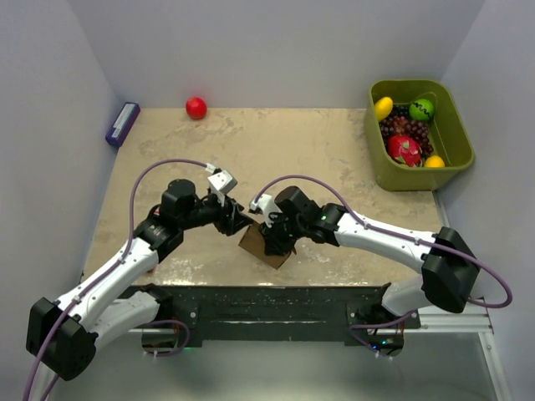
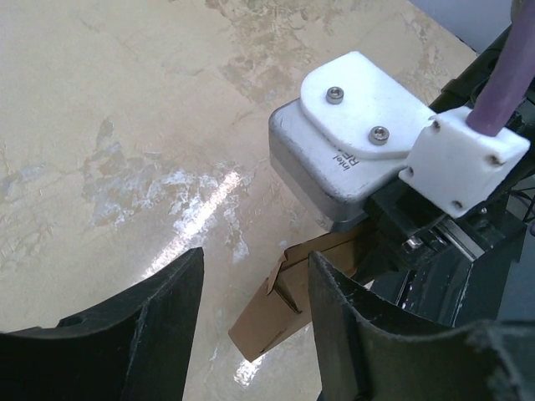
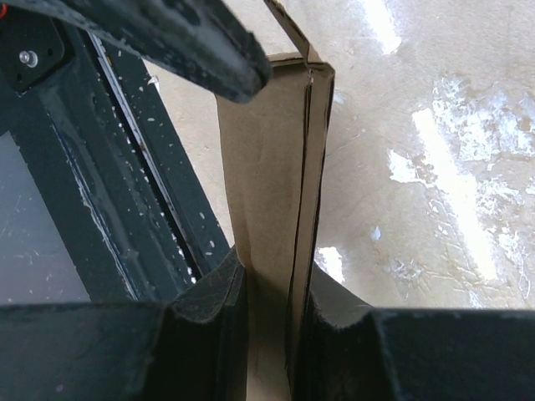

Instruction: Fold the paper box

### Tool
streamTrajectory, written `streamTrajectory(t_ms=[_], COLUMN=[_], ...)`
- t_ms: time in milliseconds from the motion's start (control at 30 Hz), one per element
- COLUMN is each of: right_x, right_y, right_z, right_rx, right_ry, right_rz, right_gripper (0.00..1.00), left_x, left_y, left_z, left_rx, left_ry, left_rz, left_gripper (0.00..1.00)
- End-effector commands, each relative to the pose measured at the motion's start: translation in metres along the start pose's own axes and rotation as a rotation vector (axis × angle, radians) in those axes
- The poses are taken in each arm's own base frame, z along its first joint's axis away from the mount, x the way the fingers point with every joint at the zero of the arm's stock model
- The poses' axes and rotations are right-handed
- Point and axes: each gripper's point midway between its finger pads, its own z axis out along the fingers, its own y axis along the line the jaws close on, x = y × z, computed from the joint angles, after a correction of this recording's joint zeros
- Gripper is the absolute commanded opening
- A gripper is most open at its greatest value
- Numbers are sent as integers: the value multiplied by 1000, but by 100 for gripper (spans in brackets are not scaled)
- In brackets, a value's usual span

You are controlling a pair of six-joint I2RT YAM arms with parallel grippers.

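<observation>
The paper box [image 1: 266,248] is a small plain brown cardboard blank, partly flattened, near the table's front middle. My right gripper [image 1: 276,236] is shut on it. In the right wrist view the box [image 3: 269,159] stands pinched between both fingers, with my right gripper [image 3: 276,271] closed on its lower part. My left gripper [image 1: 232,219] is open just left of the box. In the left wrist view the box [image 2: 280,305] hangs beyond my left gripper [image 2: 255,259], its folded end close to the right finger [image 2: 351,326]; I cannot tell if they touch.
A green bin [image 1: 456,163] with fruit stands at the back right. A red ball [image 1: 196,107] lies at the back edge and a purple-blue box [image 1: 122,124] at the back left. The black frame rail [image 1: 267,305] runs along the front edge.
</observation>
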Motion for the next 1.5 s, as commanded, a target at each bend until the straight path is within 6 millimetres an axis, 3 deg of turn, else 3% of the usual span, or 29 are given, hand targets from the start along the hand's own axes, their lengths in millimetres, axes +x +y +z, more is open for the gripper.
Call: streamTrajectory(t_ms=[0, 367, 1100, 1467], right_x=[-19, -18, -19, -13], right_y=[4, 3, -8, -19], right_z=[-3, -3, -3, 5], right_rx=[-23, -23, 35, 87], right_ry=[-45, -42, -44, -11], right_rz=[-29, -28, -13, 16], right_gripper=[8, 7, 4, 3], left_x=[-12, -6, 8, 13], left_y=[-1, -2, -12, -11], left_z=[5, 7, 12, 15], left_rx=[2, 5, 24, -39], left_ry=[-32, -9, 36, 59], left_rz=[45, 51, 48, 18], left_gripper=[55, 48, 14, 4])
